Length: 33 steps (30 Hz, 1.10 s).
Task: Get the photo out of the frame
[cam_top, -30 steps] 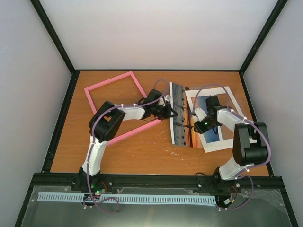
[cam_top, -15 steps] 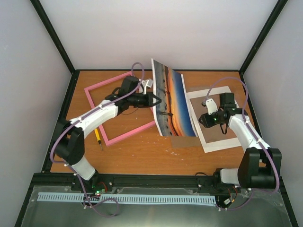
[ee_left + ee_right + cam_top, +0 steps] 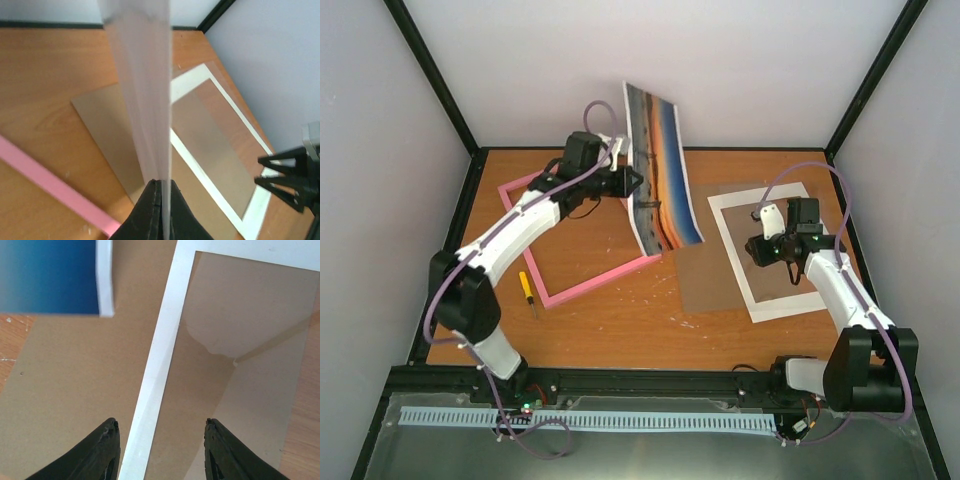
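Note:
My left gripper (image 3: 638,184) is shut on the left edge of the photo (image 3: 660,168) and holds it upright in the air, above the right corner of the pink frame (image 3: 600,280). The sunset side faces right. In the left wrist view the photo (image 3: 145,100) shows edge-on between my shut fingers (image 3: 161,192), with the frame's pink bar (image 3: 50,182) lower left. My right gripper (image 3: 756,248) is open and empty, hovering over the white mat (image 3: 760,300). In the right wrist view its fingertips (image 3: 160,447) straddle the mat's border (image 3: 160,355), and a blue photo corner (image 3: 50,275) shows at top left.
A brown backing board (image 3: 705,275) lies flat between frame and mat, partly under the mat (image 3: 200,175). A shiny pane shows inside the mat opening (image 3: 250,340). A yellow-handled screwdriver (image 3: 527,292) lies left of the frame. Black rails edge the table.
My left arm has lifted the photo off the board and carried it up toward the back left. My right gripper has let go and drawn back over the mat.

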{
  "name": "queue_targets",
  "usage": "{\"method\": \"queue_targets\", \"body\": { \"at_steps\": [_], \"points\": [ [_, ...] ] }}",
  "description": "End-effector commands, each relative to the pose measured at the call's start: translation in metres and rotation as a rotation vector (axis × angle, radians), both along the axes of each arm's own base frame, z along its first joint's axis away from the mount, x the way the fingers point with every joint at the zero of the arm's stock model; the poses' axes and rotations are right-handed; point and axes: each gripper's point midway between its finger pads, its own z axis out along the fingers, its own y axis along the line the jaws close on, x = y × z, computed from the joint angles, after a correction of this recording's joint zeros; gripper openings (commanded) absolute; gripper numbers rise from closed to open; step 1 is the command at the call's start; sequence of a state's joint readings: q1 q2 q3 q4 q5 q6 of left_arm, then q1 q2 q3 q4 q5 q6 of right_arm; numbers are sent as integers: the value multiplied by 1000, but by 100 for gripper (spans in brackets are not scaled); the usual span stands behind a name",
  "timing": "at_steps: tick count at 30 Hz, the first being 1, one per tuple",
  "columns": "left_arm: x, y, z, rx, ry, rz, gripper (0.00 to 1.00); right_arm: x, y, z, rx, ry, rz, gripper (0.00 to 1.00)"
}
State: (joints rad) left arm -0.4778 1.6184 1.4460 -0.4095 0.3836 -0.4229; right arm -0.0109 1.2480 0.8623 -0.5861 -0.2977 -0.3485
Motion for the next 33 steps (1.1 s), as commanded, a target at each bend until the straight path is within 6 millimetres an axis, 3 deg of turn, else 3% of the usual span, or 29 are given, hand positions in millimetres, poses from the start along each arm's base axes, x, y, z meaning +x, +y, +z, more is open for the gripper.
{"method": "queue_targets", "body": {
  "at_steps": [1,3,5,7,10,13,19,27,33],
  "points": [
    [48,-25,38,-45,-176,-18,1,5,-9,6,-28,-44,-50,47],
    [57,-40,63,-125,-219,-61,1,4,-9,7,-25,-46,-50,46],
    [48,-54,94,-242,-286,-150,1,3,-9,8,-26,-51,-50,46],
    [37,-57,104,-336,-319,-181,1,3,-10,10,-31,-60,-54,46],
    [58,-33,50,-311,-231,31,1,1,-6,16,-24,-79,-32,46],
    [45,-33,8,-406,-75,-33,1,-6,11,24,42,-90,56,46],
    [5,-42,-13,-534,6,-156,1,-28,47,35,192,-78,252,46],
    [-13,-51,-57,-543,128,-179,1,-26,44,28,174,-66,246,46],
    [-28,-92,-71,-526,177,-272,1,-26,44,28,172,-66,241,46]
  ]
}}
